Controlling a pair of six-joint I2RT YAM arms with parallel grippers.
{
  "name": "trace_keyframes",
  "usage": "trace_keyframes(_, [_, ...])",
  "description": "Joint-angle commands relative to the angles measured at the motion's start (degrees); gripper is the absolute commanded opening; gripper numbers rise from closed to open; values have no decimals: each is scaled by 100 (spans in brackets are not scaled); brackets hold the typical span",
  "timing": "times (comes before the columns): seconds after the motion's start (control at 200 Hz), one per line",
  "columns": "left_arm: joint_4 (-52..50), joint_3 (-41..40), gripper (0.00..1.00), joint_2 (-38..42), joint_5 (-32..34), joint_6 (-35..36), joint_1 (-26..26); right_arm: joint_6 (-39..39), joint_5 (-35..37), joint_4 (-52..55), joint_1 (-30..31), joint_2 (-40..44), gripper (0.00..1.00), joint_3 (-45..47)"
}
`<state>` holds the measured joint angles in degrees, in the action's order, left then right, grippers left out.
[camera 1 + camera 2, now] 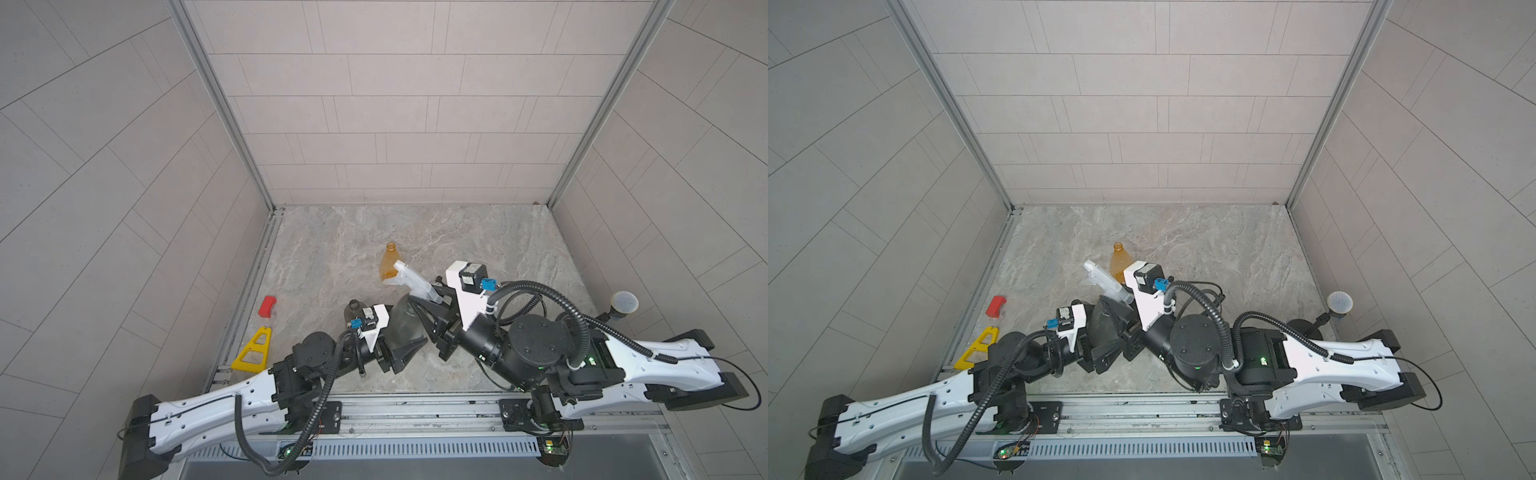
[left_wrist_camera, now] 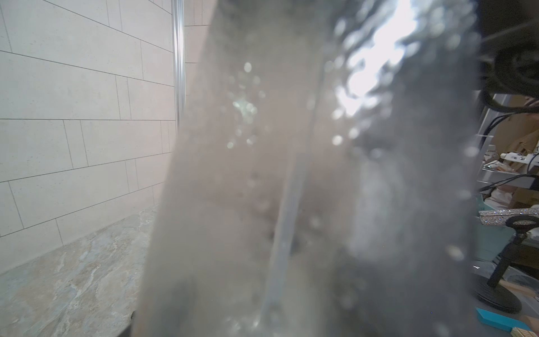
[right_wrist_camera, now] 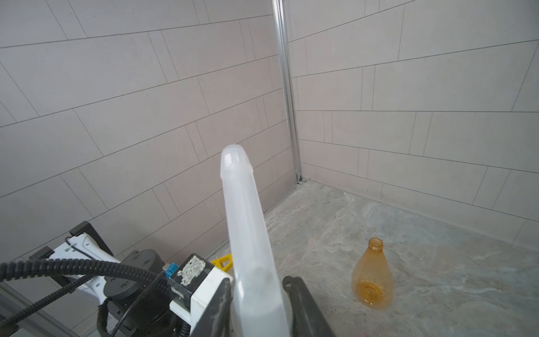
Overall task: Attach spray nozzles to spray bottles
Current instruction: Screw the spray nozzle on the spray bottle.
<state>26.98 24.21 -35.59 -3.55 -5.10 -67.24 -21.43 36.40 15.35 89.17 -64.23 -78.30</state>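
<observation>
The left fingers (image 1: 405,350) squeeze a smoky grey, see-through plastic bottle (image 1: 405,323). The right fingers (image 1: 434,309) sit around a white plastic spray nozzle (image 1: 415,282) on top of it. I cannot tell if they grip it.

A: What's between the left fingers (image 1: 409,348)?
B: Grey bottle (image 1: 404,326), smoky translucent plastic, glossy. In the left wrist view there are specks or droplets on its wall, too blurred to tell which. The fingers are matt black plastic.
A: And at the right fingers (image 1: 434,316)?
B: White nozzle (image 3: 248,233), frosted translucent plastic, smooth, satin sheen.
A: Beyond the right fingertips?
B: Orange bottle (image 3: 372,280), clear amber plastic, glossy, threaded neck. The table (image 1: 498,257) under it is stone-look, veined, matt.
A: Well off from the left fingers?
B: Red block (image 1: 268,306) and yellow piece (image 1: 247,365), both opaque plastic with a slight gloss. Walls (image 1: 374,104) are matt with a tile pattern. Corner post (image 1: 222,104) is brushed metal.
</observation>
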Motion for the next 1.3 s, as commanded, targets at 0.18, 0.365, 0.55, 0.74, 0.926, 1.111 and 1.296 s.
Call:
trace_keyframes(0.18, [673,96,0,309,80,-244,36,1091,-1076,340,147,531,57,36])
trace_keyframes(0.365, [730,-89,0,600,-55,-449,39,1391,-2563,707,-176,1278,66,181])
trace_keyframes(0.55, [701,-48,0,524,-823,-621,40,1502,-5784,619,-1753,1345,66,74])
trace_keyframes(0.74, [667,81,0,357,-1361,-761,45,1498,-6889,518,-2416,842,62,-279])
trace_keyframes(0.926, [633,127,0,294,-1569,-806,45,1505,-6945,369,-2423,529,61,-418])
trace_keyframes(1.111, [643,129,0,259,-1666,-828,44,1514,-6774,361,-2430,415,61,-493])
trace_keyframes(1.296, [649,119,0,246,-1728,-822,45,1382,-6894,209,-2482,375,63,-528])
